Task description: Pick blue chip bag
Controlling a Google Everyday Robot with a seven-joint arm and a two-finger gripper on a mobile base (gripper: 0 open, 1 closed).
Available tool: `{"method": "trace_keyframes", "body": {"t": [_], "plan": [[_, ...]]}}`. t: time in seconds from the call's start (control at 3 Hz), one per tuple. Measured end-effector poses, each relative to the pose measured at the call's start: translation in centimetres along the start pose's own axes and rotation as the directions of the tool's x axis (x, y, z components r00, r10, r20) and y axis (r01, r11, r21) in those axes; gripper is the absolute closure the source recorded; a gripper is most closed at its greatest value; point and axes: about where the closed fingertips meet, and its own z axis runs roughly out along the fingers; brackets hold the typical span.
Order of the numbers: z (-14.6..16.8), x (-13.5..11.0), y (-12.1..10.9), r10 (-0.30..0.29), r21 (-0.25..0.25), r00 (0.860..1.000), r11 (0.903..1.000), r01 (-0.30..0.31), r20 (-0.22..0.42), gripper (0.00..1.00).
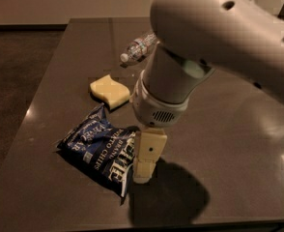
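The blue chip bag (99, 147) lies flat on the dark table (229, 129), navy foil with white lettering, wrinkled, at the front left. My gripper (143, 170) hangs from the big white arm, pointing down over the bag's right edge, its tip at or just above the bag. The cream finger block covers part of the bag's right end.
A pale yellow wavy sponge (109, 91) lies just behind the bag. A small clear plastic bottle (138, 46) lies on its side further back, partly hidden by the arm. The table's front edge runs close below the bag, its left edge to the left.
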Motion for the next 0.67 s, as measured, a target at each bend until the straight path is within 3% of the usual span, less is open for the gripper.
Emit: {"method": "trace_keyframes", "body": {"t": [0.33, 0.67], "plan": [[2.2, -0.7, 0.8, -0.025, -0.034, 1.000, 0.9991, 0.025, -0.012, 0.00], [4.0, -0.9, 1.2, -0.037, -0.063, 0.999, 0.9974, 0.035, -0.032, 0.26]]}}
